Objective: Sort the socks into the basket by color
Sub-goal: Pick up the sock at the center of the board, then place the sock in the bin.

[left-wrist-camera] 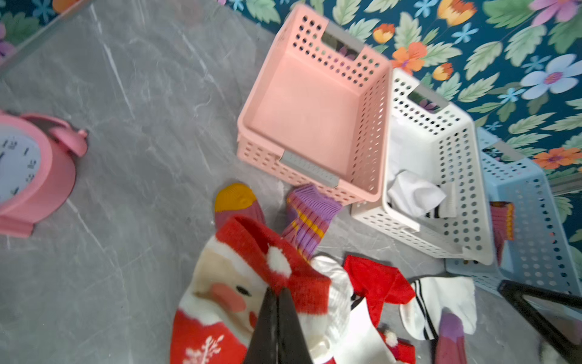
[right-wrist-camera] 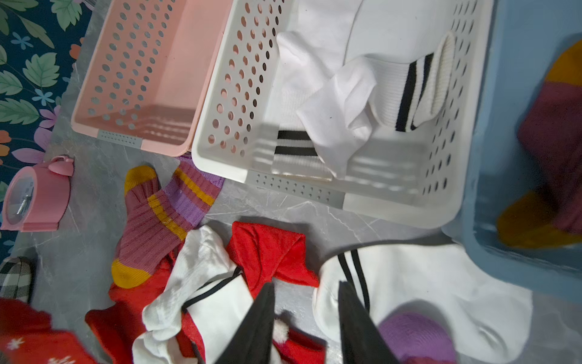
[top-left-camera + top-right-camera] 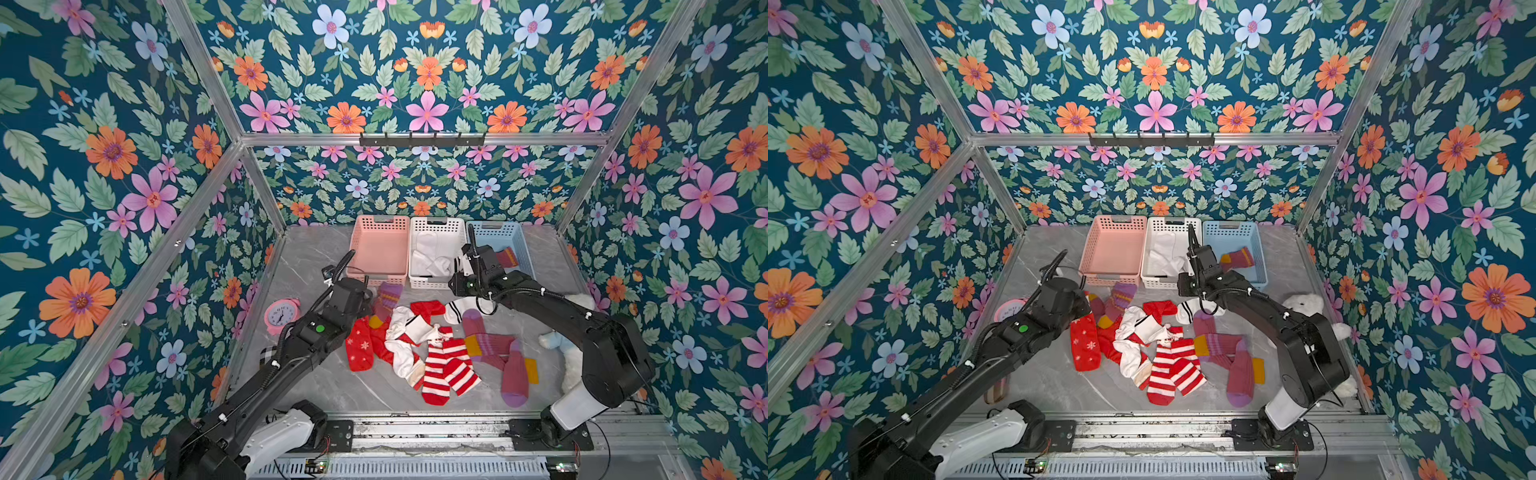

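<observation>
The socks lie in a loose pile on the grey table: red-and-white striped ones (image 3: 446, 370), maroon ones with mustard bands (image 3: 513, 374), white ones (image 3: 401, 345) and a plain red one (image 3: 428, 308). My left gripper (image 1: 278, 293) is shut on the red cuff of a red Santa sock (image 1: 220, 302) with snowflakes, at the pile's left edge (image 3: 359, 345). My right gripper (image 2: 307, 288) hangs open above bare table, between the plain red sock (image 2: 267, 252) and a white black-banded sock (image 2: 425, 283). At the back stand the pink basket (image 3: 379, 219), white basket (image 3: 437, 222) and blue basket (image 3: 515, 232).
The pink basket holds nothing, the white one holds white socks (image 3: 428, 253), the blue one a maroon sock (image 3: 508, 257). A pink alarm clock (image 3: 281, 315) stands left of the pile. A plaid case (image 3: 268, 353) lies under my left arm, a white plush bear (image 3: 557, 340) behind my right arm.
</observation>
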Controlling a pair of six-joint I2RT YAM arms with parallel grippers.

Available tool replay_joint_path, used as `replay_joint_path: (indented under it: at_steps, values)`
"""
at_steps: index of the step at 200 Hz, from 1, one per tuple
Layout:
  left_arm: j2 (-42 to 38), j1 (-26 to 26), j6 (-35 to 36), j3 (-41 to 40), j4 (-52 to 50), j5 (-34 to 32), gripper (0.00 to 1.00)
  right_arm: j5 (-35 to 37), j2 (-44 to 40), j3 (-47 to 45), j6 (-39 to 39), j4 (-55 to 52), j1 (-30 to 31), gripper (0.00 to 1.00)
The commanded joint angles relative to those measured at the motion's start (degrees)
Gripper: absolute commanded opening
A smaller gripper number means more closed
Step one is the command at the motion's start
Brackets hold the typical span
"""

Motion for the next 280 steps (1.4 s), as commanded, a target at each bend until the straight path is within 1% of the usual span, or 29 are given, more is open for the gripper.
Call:
replay_joint_path:
  at_steps: [1,47,73,102,131,161,182,197,213,251,280]
  values:
    - [0.1,-0.1,4.9,2.7,0.3,-0.2,0.00,0.7,-1.2,-0.5,0.4,0.8,0.0,0.37]
    - [4.0,0.3,10.1,9.7,3.9,1.8,0.00,1.6,-3.7,-1.9,0.2,0.4,0.0,0.37]
    - [6.9,1.3,14.1,11.6,10.1,1.1,0.00,1.6,-5.3,-3.4,0.6,1.0,0.0,0.37]
    - [10.9,6.0,16.8,14.7,15.0,4.6,0.00,1.3,-7.2,-5.8,1.6,1.3,0.0,0.37]
    - [14.1,10.7,17.8,18.0,17.6,8.3,0.00,0.3,-8.4,-7.6,1.8,1.5,0.0,0.37]
    - [16.5,13.4,18.7,20.1,19.6,11.8,0.00,0.4,-9.7,-9.3,2.1,1.4,0.1,0.37]
    - [17.5,15.1,19.1,20.8,20.7,12.7,0.00,0.8,-11.0,-10.7,2.3,1.6,0.1,0.37]
    - [18.0,16.4,19.4,21.0,22.7,15.1,0.00,1.1,-11.7,-11.5,2.4,1.5,0.1,0.37]
    - [18.2,16.8,20.2,21.3,25.5,16.9,0.00,1.0,-12.3,-12.2,2.7,1.6,0.1,0.37]
    - [20.8,16.8,22.2,25.0,26.2,18.5,0.00,0.4,-11.8,-12.6,3.3,2.2,0.2,0.37]
    - [23.9,16.9,22.3,27.0,27.1,19.6,0.00,0.6,-11.5,-12.5,3.6,2.4,0.2,0.36]
